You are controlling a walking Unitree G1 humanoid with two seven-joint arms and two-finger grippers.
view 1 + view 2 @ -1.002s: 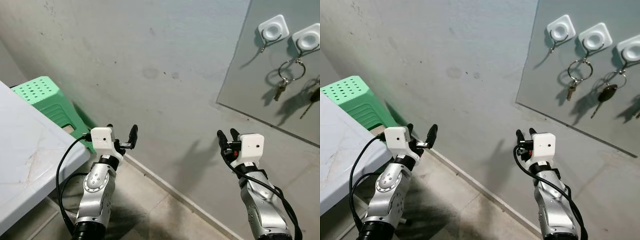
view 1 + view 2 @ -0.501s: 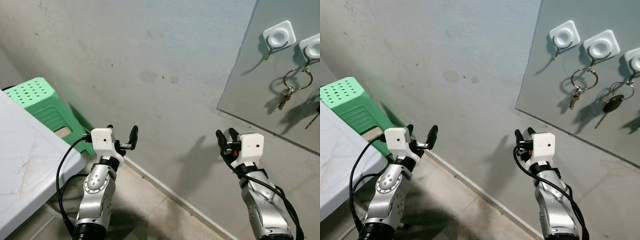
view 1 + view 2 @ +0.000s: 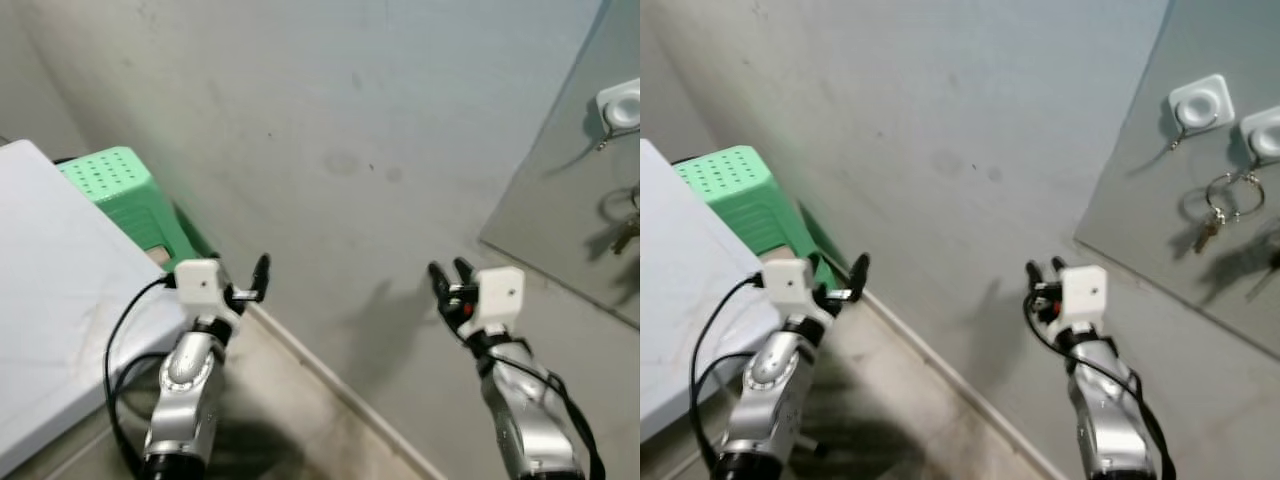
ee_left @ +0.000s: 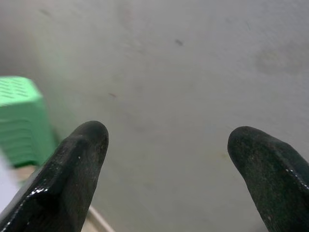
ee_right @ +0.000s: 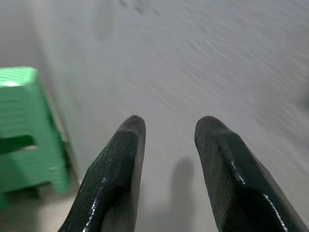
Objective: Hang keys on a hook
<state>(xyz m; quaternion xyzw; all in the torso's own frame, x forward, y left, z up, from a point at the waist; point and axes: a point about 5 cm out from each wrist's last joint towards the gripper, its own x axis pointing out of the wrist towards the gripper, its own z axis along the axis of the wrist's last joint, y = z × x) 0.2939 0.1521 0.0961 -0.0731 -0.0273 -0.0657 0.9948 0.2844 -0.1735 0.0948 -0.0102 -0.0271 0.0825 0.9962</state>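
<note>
A grey panel (image 3: 1140,220) on the wall at the right carries white hooks (image 3: 1200,103). From the second hook (image 3: 1265,135) hangs a key ring (image 3: 1232,194) with a small key (image 3: 1205,235). Both arms are raised in front of the bare wall, well left of and below the hooks. My left gripper (image 3: 245,278) is open, with a wide gap and nothing between its fingers (image 4: 77,159). My right gripper (image 3: 1045,270) is also open and empty, its fingers (image 5: 120,159) closer together. I see no keys in either gripper.
A green plastic stool (image 3: 735,195) stands against the wall at the left. Next to it, a white table (image 3: 670,290) is close to my left arm. A tiled floor (image 3: 900,400) meets the wall below the grippers.
The whole picture has shifted right and is blurred, so the camera has turned left. The hooks now sit at the right edge. Both arms keep the same pose.
</note>
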